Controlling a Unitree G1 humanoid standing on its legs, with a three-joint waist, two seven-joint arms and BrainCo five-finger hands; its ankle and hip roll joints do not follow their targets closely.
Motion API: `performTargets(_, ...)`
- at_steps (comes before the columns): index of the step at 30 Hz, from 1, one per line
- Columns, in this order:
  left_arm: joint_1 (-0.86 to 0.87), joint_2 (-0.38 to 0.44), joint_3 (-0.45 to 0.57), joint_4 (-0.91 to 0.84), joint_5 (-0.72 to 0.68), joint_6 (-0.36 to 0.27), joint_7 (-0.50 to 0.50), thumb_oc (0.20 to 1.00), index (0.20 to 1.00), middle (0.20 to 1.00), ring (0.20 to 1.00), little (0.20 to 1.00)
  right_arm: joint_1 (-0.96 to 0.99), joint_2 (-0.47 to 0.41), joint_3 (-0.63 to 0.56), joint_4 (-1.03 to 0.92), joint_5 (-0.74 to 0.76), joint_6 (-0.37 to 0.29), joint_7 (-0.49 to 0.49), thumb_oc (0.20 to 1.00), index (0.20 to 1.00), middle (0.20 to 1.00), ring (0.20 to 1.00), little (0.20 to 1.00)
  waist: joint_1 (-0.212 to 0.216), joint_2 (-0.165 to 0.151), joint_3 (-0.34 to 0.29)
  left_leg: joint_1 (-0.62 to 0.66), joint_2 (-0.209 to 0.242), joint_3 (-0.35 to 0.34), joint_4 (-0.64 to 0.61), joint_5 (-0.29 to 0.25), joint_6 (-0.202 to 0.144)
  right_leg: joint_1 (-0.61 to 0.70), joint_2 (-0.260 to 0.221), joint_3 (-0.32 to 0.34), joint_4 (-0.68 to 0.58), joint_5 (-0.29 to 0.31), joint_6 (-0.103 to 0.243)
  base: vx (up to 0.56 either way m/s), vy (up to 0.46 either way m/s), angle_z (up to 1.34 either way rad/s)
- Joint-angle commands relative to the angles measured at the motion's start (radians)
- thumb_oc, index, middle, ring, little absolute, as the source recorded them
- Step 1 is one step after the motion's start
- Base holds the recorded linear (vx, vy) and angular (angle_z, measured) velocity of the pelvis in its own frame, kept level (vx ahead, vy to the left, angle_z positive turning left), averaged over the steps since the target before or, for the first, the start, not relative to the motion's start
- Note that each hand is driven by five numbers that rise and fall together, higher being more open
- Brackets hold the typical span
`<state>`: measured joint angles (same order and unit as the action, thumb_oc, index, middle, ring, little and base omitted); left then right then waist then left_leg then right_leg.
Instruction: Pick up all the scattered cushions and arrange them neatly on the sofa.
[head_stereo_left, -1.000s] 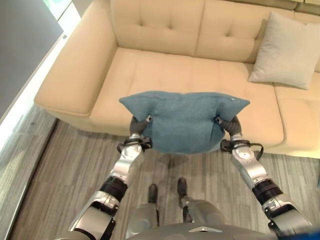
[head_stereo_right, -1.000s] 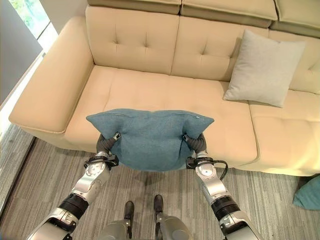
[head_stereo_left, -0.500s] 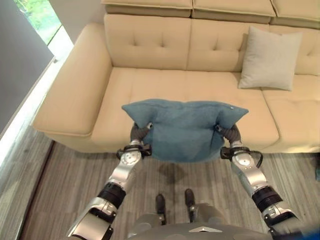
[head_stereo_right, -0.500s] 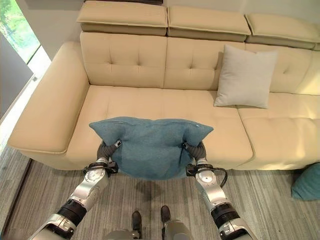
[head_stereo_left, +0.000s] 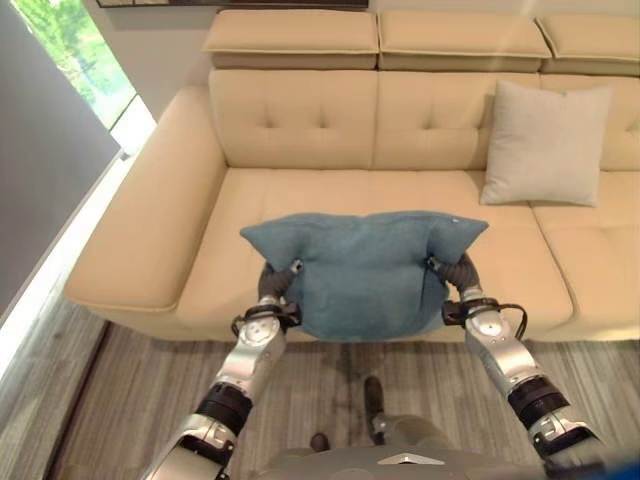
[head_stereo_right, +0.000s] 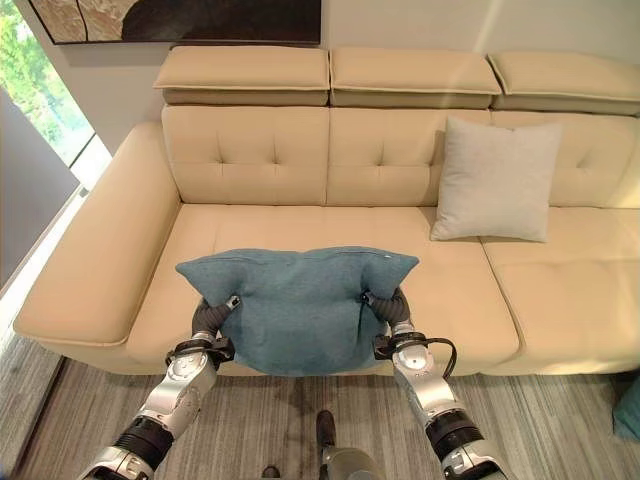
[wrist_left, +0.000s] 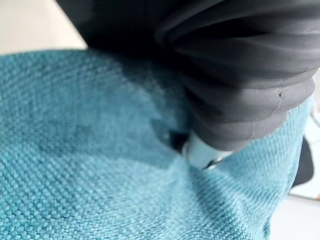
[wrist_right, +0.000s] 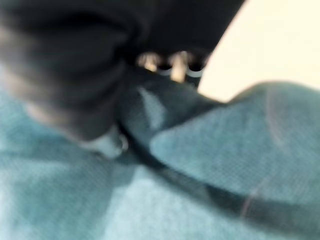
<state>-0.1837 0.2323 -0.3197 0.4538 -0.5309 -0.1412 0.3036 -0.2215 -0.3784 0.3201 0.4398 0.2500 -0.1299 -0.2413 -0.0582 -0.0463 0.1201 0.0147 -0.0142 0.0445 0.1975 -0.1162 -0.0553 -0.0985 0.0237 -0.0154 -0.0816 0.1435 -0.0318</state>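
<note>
A teal cushion (head_stereo_left: 365, 270) hangs in front of me over the front edge of the beige sofa (head_stereo_left: 300, 195), held from both sides. My left hand (head_stereo_left: 273, 284) grips its left side and my right hand (head_stereo_left: 456, 272) its right side; the cloth bunches around both. In the left wrist view the thumb (wrist_left: 200, 152) digs into the teal weave (wrist_left: 90, 175). The right wrist view has fingers (wrist_right: 172, 65) curled over a fold of the cushion (wrist_right: 235, 150). A light grey cushion (head_stereo_left: 545, 145) leans upright against the sofa's back at the right.
Another teal cushion (head_stereo_right: 630, 408) lies on the floor at the far right, past the sofa's front. The sofa's left armrest (head_stereo_left: 140, 230) stands beside a bright window (head_stereo_left: 70, 50). Striped grey flooring (head_stereo_left: 130, 400) runs along the sofa's front.
The whole view has shifted: more of the sofa's back and headrests shows now. The teal cushion stays held between both hands at about the same height.
</note>
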Motion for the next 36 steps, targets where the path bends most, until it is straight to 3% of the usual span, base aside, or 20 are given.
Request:
performTargets(1, -0.134, -0.034, -0.093, -0.074, -0.013, -0.076, -0.07, 0.2, 0.2, 0.2, 0.2, 0.2, -0.071, 0.038, -0.011, -0.091, -0.001, -0.078, 0.009, 0.2, 0.2, 0.2, 0.2, 0.2, 0.003, -0.022, -0.033, -0.084, -0.018, -0.05, -0.034, 0.096, -0.01, 0.036, -0.009, 0.028, 0.08, -0.097, 0.112, 0.21, -0.111, 0.23)
performTargets(5, -0.136, -0.038, -0.1, -0.078, -0.007, -0.072, -0.068, 0.2, 0.2, 0.2, 0.2, 0.2, -0.075, 0.035, -0.011, -0.089, -0.006, -0.079, 0.003, 0.2, 0.2, 0.2, 0.2, 0.2, 0.01, -0.015, -0.031, -0.111, -0.018, -0.04, -0.137, 0.142, -0.005, 0.058, -0.001, 0.038, 0.071, -0.105, 0.116, 0.16, -0.013, -0.09)
performTargets(7, -0.142, -0.039, -0.099, -0.077, -0.002, -0.072, -0.061, 0.2, 0.2, 0.2, 0.2, 0.2, -0.083, 0.042, -0.008, -0.064, -0.009, -0.077, -0.006, 0.2, 0.2, 0.2, 0.2, 0.2, 0.035, -0.002, -0.017, -0.188, -0.014, -0.035, -0.198, 0.24, -0.026, 0.095, 0.016, 0.062, 0.074, -0.128, 0.11, 0.24, 0.083, -0.13)
performTargets(10, -0.135, -0.032, -0.099, -0.091, -0.005, -0.075, -0.062, 0.2, 0.2, 0.2, 0.2, 0.2, -0.083, 0.052, -0.005, -0.072, -0.011, -0.07, 0.0, 0.2, 0.2, 0.2, 0.2, 0.2, 0.037, 0.005, -0.028, -0.159, -0.011, -0.025, -0.214, 0.229, -0.011, 0.124, 0.004, 0.082, 0.102, -0.172, 0.115, 0.26, 0.147, -0.48)
performTargets(12, -0.136, -0.028, -0.097, -0.109, -0.009, -0.073, -0.056, 0.2, 0.2, 0.2, 0.2, 0.2, -0.088, 0.06, -0.004, -0.076, -0.014, -0.068, -0.001, 0.2, 0.2, 0.2, 0.2, 0.2, 0.045, 0.001, -0.032, -0.144, -0.022, -0.024, -0.199, 0.205, 0.011, 0.117, -0.019, 0.091, 0.16, -0.185, 0.137, 0.23, 0.187, -0.52)
performTargets(14, -0.147, -0.011, -0.093, -0.123, -0.003, -0.077, -0.047, 0.2, 0.2, 0.2, 0.2, 0.2, -0.116, 0.074, 0.002, -0.073, -0.018, -0.073, -0.002, 0.2, 0.2, 0.2, 0.2, 0.2, 0.054, -0.006, -0.021, -0.127, -0.03, -0.006, -0.167, 0.162, 0.043, 0.071, -0.052, 0.103, 0.28, -0.155, 0.172, 0.15, 0.188, -0.45)
performTargets(16, -0.166, 0.008, -0.089, -0.122, 0.01, -0.076, -0.043, 0.2, 0.2, 0.2, 0.2, 0.2, -0.128, 0.085, -0.005, -0.076, -0.011, -0.074, -0.001, 0.2, 0.2, 0.2, 0.2, 0.2, 0.048, -0.005, -0.009, -0.116, -0.029, -0.008, -0.146, 0.142, 0.052, 0.019, -0.047, 0.145, 0.366, -0.132, 0.178, 0.13, 0.149, -0.56)
performTargets(22, -0.184, 0.017, -0.057, -0.107, 0.021, -0.081, -0.027, 0.2, 0.2, 0.2, 0.2, 0.2, -0.133, 0.08, -0.024, -0.057, -0.004, -0.068, 0.004, 0.2, 0.2, 0.2, 0.2, 0.2, 0.025, -0.001, -0.022, -0.056, -0.031, -0.012, -0.161, 0.103, 0.04, -0.028, -0.102, 0.111, 0.162, -0.08, 0.196, 0.15, 0.012, -0.07)
performTargets(27, -0.172, 0.015, -0.05, -0.109, 0.036, -0.078, -0.033, 0.2, 0.2, 0.2, 0.2, 0.2, -0.124, 0.069, -0.035, -0.057, -0.016, -0.067, 0.004, 0.2, 0.2, 0.2, 0.2, 0.2, 0.026, -0.003, -0.049, -0.003, -0.028, 0.0, -0.205, 0.099, 0.031, 0.028, -0.108, 0.104, 0.09, -0.061, 0.201, 0.1, -0.048, 0.22)
performTargets(36, -0.262, 0.008, -0.052, -0.093, 0.029, -0.068, 0.003, 0.2, 0.2, 0.2, 0.2, 0.2, -0.204, 0.033, -0.028, -0.079, -0.042, -0.054, -0.024, 0.2, 0.2, 0.2, 0.2, 0.2, 0.014, 0.017, -0.08, 0.048, -0.003, -0.009, -0.285, 0.12, 0.006, 0.116, -0.091, 0.066, -0.004, -0.083, 0.183, 0.08, -0.063, 0.05)
